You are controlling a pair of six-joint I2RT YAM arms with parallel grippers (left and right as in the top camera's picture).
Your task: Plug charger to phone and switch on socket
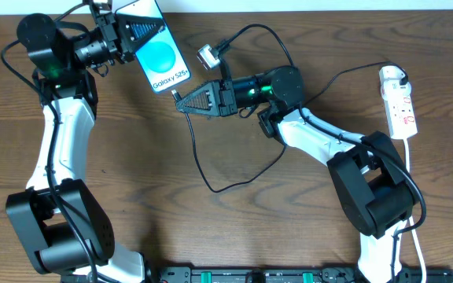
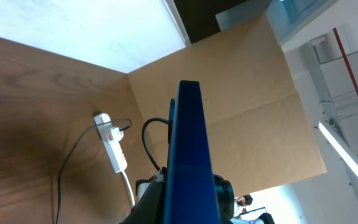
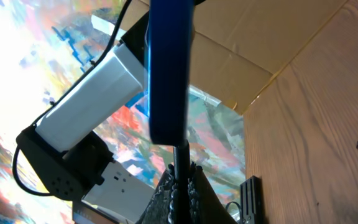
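Your left jaws grasp the phone (image 1: pixel 161 56), screen up, at the desk's (image 1: pixel 250 228) back left. Your right jaws clench the charger (image 1: pixel 214 189) tip right at the phone's lower edge; insertion unclear. Socket (image 1: pixel 400 106) lies far right, apart.

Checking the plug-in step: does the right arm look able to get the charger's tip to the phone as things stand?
Probably yes: the right fingers hold the charger pointing at the phone at its lower end, close by, with nothing between them. The left fingers grip the phone.
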